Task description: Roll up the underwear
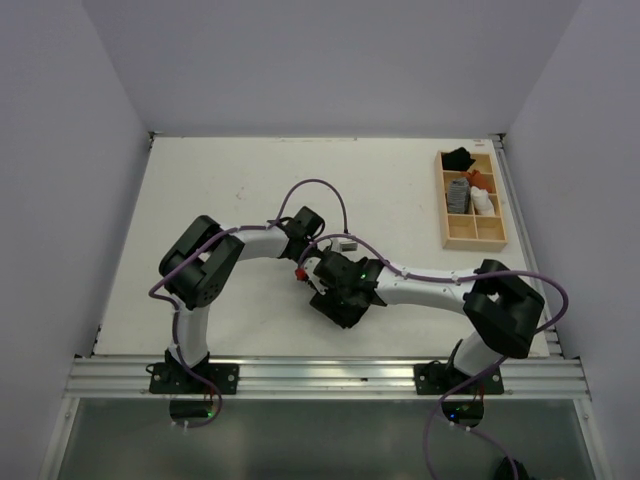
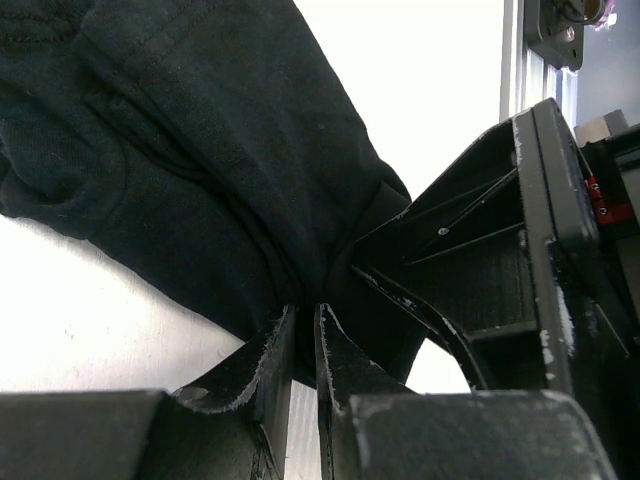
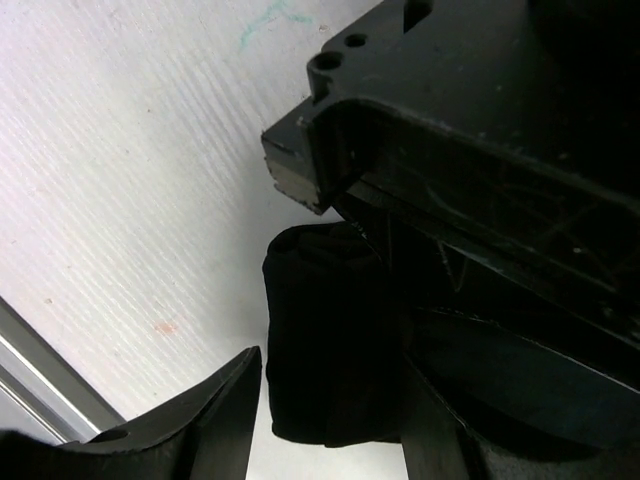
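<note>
In the left wrist view the underwear (image 2: 180, 150) is cut off by the top and left edges. In the right wrist view a black arm part (image 3: 480, 150) covers one side of it. From above, the ends of the left arm (image 1: 265, 240) and the right arm (image 1: 430, 285) hide it only in part. The things in the wooden tray (image 1: 462, 233) are too small to name.

White table (image 1: 250, 200), pale grey walls (image 1: 330, 60)

Tight middle, open margins
The black left gripper (image 2: 305, 315) and black right gripper (image 3: 330, 380) sit nose to nose at the black soft fabric underwear (image 2: 180, 150) — no way between; white tabletop (image 1: 220, 190) free left and far, compartmented wooden tray (image 1: 441, 200) at far right.
</note>
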`<state>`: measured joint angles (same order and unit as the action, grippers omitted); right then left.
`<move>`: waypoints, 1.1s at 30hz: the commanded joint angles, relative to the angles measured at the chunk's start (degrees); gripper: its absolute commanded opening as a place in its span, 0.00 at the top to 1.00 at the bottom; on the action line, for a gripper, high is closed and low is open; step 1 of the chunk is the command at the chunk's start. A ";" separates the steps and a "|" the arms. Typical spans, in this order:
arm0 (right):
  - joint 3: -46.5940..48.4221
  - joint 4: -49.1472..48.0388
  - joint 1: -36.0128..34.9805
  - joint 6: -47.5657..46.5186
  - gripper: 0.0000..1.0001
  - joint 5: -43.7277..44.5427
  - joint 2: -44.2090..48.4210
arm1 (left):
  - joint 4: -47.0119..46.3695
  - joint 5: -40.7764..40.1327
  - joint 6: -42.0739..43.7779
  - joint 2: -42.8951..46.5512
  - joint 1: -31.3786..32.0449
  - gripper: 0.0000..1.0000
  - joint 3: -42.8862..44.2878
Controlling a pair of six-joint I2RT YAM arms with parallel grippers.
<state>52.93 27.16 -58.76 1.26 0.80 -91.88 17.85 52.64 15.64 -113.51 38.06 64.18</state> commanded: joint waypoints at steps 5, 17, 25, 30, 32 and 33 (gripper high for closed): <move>1.30 0.09 -0.04 -0.47 0.62 1.23 -1.64 | 1.31 -5.62 1.33 -0.83 0.52 0.82 0.41; -5.90 -8.07 1.37 10.96 1.00 -9.58 1.17 | 3.86 -13.88 -7.37 4.26 -2.02 0.66 -0.02; -9.59 -12.04 8.92 13.60 1.00 -17.32 3.02 | 0.97 -13.98 -12.21 11.11 -5.19 0.55 -2.83; -9.69 -12.92 11.47 13.95 1.00 -20.66 0.56 | 2.28 -12.12 -11.69 12.44 -6.60 0.53 -3.54; -9.77 -13.36 11.83 14.47 1.00 -21.45 0.56 | 2.63 -12.56 -11.77 13.14 -7.30 0.54 -4.15; -10.03 -13.88 12.00 14.74 1.00 -21.63 1.08 | 2.81 -12.91 -11.86 13.49 -7.56 0.54 -4.41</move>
<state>44.77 11.68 -48.10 13.15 -19.70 -89.56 20.58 37.91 3.62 -104.38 31.14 60.40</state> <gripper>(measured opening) 0.146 0.462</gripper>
